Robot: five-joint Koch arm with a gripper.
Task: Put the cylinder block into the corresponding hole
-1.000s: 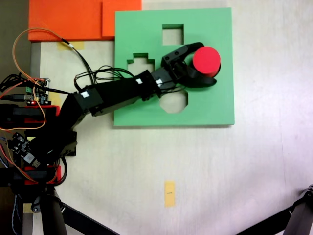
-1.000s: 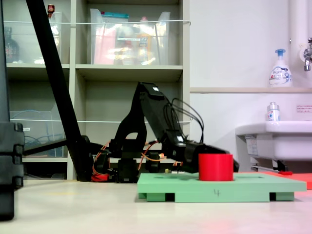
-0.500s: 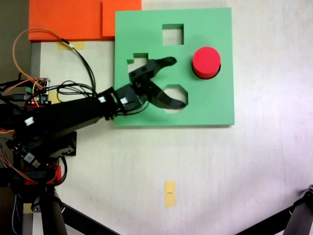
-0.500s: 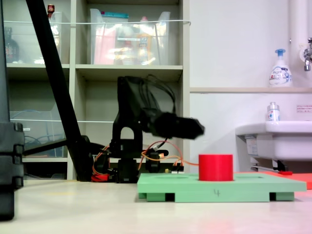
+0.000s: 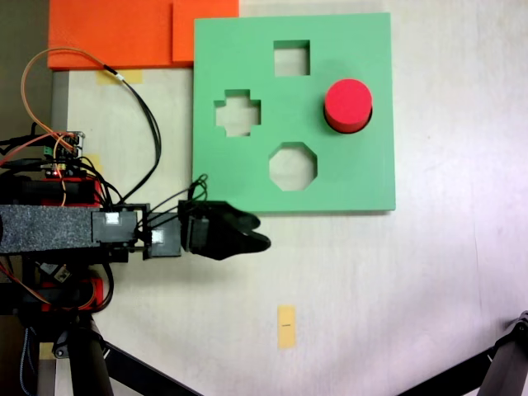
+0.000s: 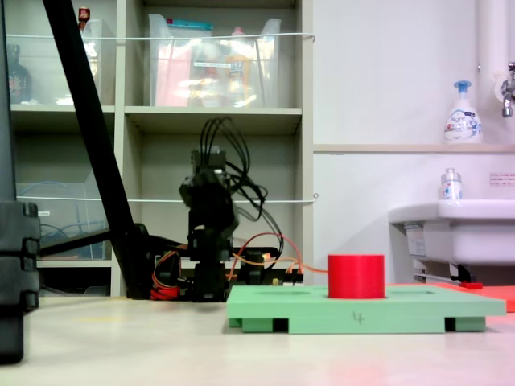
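Observation:
The red cylinder block (image 5: 347, 103) stands upright on the right part of the green foam board (image 5: 363, 177), seated in the round cutout, whose dark edge (image 5: 347, 131) shows just under it. From the side, the cylinder block (image 6: 356, 276) rises well above the board (image 6: 362, 307). My gripper (image 5: 262, 233) hovers off the board, past its lower left corner, with its jaws drawn together and nothing between them. In the side view the gripper (image 6: 211, 193) is raised above the arm's base, far left of the block.
The board also has a square cutout (image 5: 291, 58), a cross cutout (image 5: 238, 114) and an octagonal cutout (image 5: 292, 166). Orange foam sheets (image 5: 124, 33) lie at the upper left. A yellow tape mark (image 5: 286, 326) is on the table. Wires and electronics (image 5: 58, 157) crowd the left.
The gripper let go of the cylinder block, which stays in the round cutout. The arm pulled back left off the board, rose, and its jaws came together.

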